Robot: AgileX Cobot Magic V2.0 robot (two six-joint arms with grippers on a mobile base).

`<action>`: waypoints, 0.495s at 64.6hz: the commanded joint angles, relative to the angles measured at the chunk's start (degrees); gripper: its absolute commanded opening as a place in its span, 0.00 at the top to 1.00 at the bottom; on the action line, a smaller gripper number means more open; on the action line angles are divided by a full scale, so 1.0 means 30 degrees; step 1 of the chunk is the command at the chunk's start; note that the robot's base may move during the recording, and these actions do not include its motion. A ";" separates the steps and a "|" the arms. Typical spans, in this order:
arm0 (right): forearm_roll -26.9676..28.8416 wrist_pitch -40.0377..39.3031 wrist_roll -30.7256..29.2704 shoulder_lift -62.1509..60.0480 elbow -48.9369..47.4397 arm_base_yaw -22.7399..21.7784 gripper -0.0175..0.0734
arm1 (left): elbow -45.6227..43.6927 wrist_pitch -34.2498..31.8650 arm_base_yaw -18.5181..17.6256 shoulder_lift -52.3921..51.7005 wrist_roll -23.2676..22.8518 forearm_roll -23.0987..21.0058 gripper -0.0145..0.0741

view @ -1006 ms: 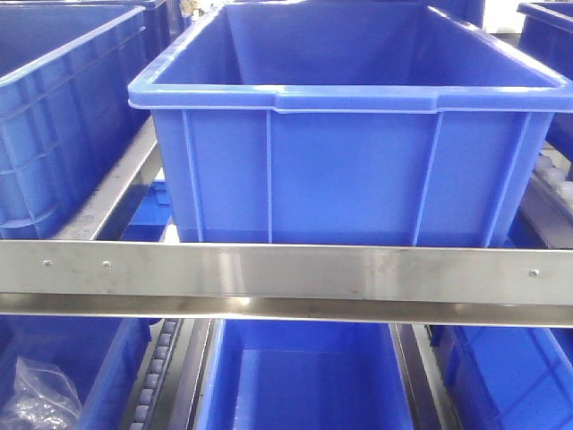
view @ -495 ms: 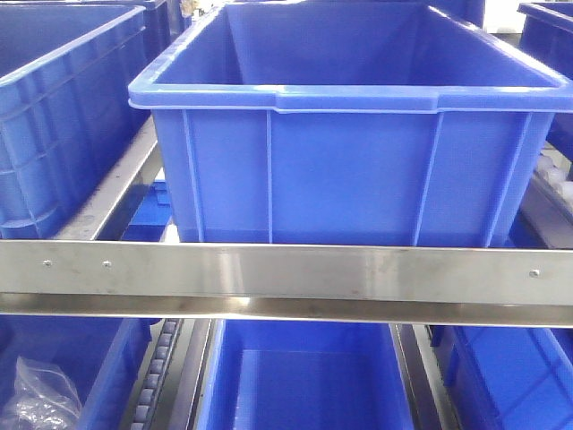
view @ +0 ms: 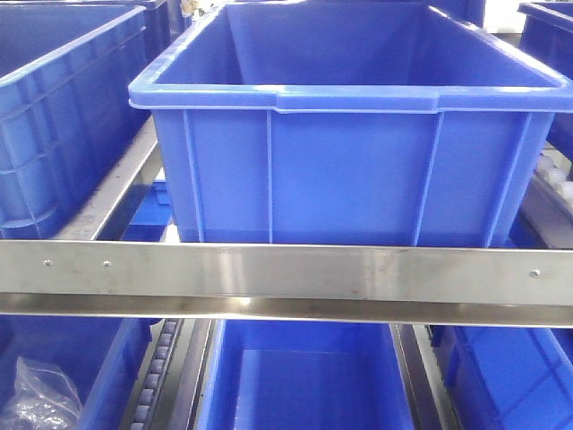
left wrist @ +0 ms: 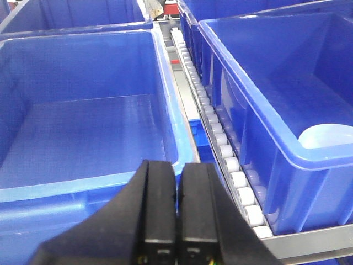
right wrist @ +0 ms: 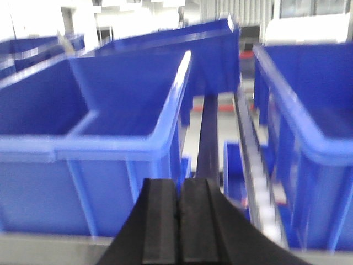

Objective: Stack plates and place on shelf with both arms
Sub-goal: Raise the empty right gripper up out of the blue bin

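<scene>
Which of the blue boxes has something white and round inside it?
In the left wrist view, it's the blue box on the right, beside the roller track. A pale round thing sits in its near corner. The box on the left looks empty.

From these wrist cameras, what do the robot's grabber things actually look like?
Both look alike. The left gripper shows two flat, black, matte rectangular fingers side by side, widening into a black body, with tiny yellowish-green marks near the bottom edge. The right gripper has the same black twin fingers, blurrier. No cables or arm links show in these views.
</scene>
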 commanded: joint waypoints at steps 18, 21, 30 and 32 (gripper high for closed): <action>-0.0395 0.3623 -0.0164 -0.2909 0.0058 -0.0323 0.74 | -0.0594 -0.1725 0.0045 0.0099 -0.0096 -0.0070 0.74; -0.0456 0.3535 -0.0164 -0.2962 0.0058 -0.0455 0.74 | -0.0594 -0.1762 0.0045 0.0099 -0.0096 -0.0070 0.74; -0.0768 0.2546 -0.0164 -0.2948 0.0058 -0.1149 0.74 | -0.0566 -0.1762 0.0045 0.0099 -0.0096 -0.0070 0.74; -0.1011 0.2317 -0.0156 -0.2948 0.0058 -0.1149 0.74 | -0.0566 -0.1762 0.0045 0.0099 -0.0096 -0.0070 0.74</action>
